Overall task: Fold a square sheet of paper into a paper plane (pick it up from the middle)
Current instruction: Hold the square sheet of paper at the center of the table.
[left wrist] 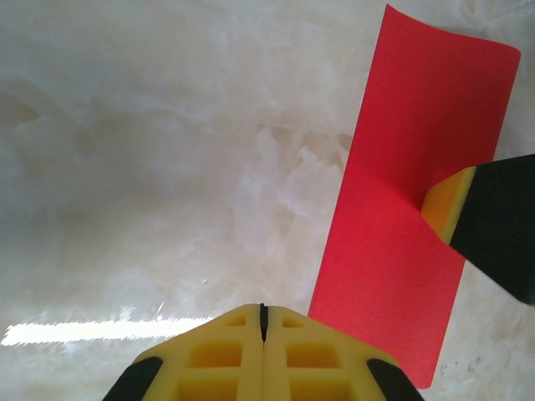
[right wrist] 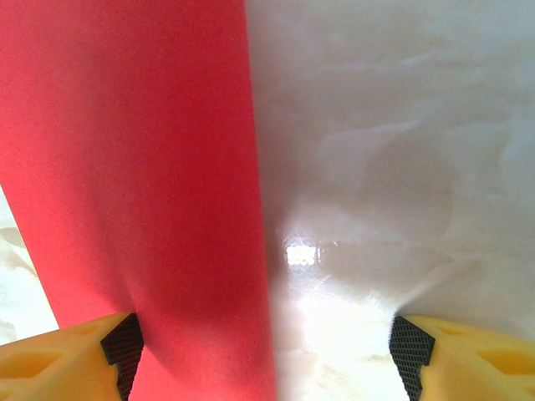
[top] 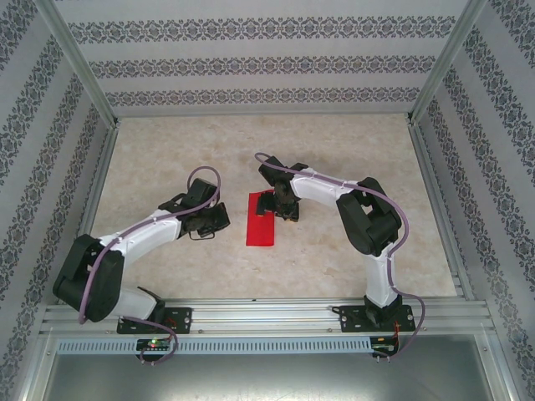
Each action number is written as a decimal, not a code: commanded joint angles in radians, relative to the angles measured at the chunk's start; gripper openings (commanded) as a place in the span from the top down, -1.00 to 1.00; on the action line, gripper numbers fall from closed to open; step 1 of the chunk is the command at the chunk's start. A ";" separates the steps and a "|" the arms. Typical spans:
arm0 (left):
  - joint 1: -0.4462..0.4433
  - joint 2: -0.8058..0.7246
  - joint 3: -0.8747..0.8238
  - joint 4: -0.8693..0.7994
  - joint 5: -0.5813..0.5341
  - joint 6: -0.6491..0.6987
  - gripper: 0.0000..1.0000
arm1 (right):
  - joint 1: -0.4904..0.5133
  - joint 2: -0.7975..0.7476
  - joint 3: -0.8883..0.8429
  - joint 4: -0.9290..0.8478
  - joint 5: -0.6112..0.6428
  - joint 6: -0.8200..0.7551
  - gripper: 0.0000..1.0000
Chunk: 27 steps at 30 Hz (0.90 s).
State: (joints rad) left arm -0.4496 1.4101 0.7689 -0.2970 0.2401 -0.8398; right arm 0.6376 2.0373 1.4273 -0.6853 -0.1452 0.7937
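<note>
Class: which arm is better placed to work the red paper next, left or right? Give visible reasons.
Likely the right. The right gripper is open, one finger touching the red paper. The left gripper is shut and sits beside the paper, off it.

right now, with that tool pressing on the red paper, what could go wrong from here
1. The right tool is open, with one finger denting the red paper. A sideways move may slide or crumple the sheet on the glossy table.
2. The left tool is shut beside the sheet, not on it, so nothing anchors it.
3. The far end curls upward, so any crease could come out crooked.
</note>
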 commanded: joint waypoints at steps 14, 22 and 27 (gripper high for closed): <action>0.008 0.050 0.033 0.096 0.086 -0.010 1.00 | 0.004 0.093 -0.012 -0.045 0.060 -0.009 -0.63; 0.007 0.137 0.080 0.174 0.169 -0.013 1.00 | 0.000 0.095 -0.016 -0.050 0.068 -0.011 -0.63; 0.004 0.213 0.143 0.173 0.199 -0.018 1.00 | 0.000 0.102 -0.013 -0.045 0.058 -0.024 -0.62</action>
State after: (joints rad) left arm -0.4496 1.5967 0.8715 -0.1638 0.3992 -0.8467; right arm 0.6395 2.0514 1.4445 -0.7040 -0.1322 0.8001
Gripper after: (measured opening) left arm 0.060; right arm 0.812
